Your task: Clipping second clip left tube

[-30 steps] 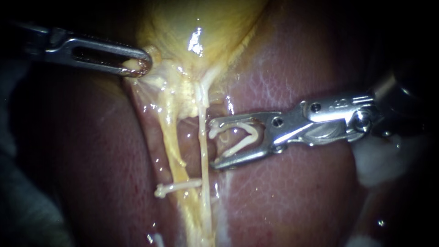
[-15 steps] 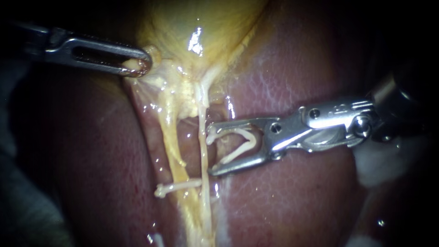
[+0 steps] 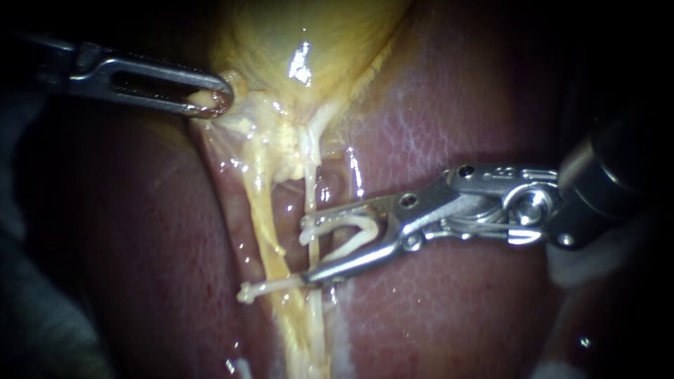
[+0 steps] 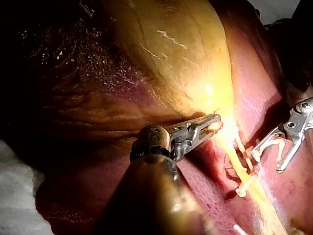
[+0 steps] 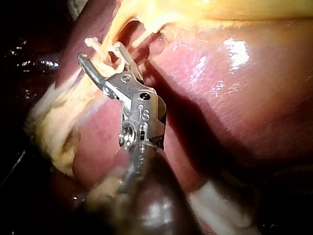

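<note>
Dark red, glossy liver (image 3: pixel 435 126) fills the field, veined pale toward its upper right. Yellow, slick gallbladder (image 3: pixel 316 35) lies at its upper edge. Left instrument (image 3: pixel 210 102): slotted steel jaws clenched on the gallbladder's pale tapering end. Right instrument (image 3: pixel 314 245): jaws spread, carrying an open white clip (image 3: pixel 354 241), with a thin pale tube (image 3: pixel 309 189) between their tips. A closed white clip (image 3: pixel 270 288) sits at the lower jaw's tip.
</note>
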You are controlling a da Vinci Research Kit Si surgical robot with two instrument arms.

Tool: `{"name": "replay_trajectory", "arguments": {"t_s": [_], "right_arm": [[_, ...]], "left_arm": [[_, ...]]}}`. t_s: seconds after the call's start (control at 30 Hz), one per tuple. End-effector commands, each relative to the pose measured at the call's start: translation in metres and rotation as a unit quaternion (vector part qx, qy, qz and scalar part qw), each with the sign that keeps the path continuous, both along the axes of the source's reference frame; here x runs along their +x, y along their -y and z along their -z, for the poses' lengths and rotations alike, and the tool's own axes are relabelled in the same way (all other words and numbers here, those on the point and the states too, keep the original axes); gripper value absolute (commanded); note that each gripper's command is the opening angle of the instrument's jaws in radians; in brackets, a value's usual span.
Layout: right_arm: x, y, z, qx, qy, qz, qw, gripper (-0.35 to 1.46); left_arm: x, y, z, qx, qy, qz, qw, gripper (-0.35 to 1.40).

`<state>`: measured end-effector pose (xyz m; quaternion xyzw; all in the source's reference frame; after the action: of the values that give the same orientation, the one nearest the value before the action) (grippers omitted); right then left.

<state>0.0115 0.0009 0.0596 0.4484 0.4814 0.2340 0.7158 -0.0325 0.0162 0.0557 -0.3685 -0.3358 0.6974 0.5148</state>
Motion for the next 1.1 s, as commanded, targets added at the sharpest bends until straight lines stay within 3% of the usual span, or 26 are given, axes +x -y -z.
{"name": "replay_trajectory", "arguments": {"t_s": [0.03,0.27,0.77,1.1], "right_arm": [[0.0001,0.0000,0.0000,0.008,0.002,-0.001,1.0000,0.49],[0.0001,0.0005,-0.0014,0.044,0.011,-0.012,0.9989,0.49],[0.0012,0.0020,-0.0069,0.075,0.030,-0.024,0.9964,0.49],[0.0017,0.0025,-0.0090,0.090,0.014,-0.038,0.9951,0.49]], "left_arm": [[0.0000,0.0000,0.0000,0.000,0.000,0.000,1.0000,-0.35],[0.0000,0.0000,0.0000,0.000,0.000,0.000,1.0000,-0.35],[0.0000,0.0000,0.0000,0.000,0.000,0.000,1.0000,-0.35],[0.0000,0.0000,0.0000,0.000,0.000,0.000,1.0000,-0.35]]}}
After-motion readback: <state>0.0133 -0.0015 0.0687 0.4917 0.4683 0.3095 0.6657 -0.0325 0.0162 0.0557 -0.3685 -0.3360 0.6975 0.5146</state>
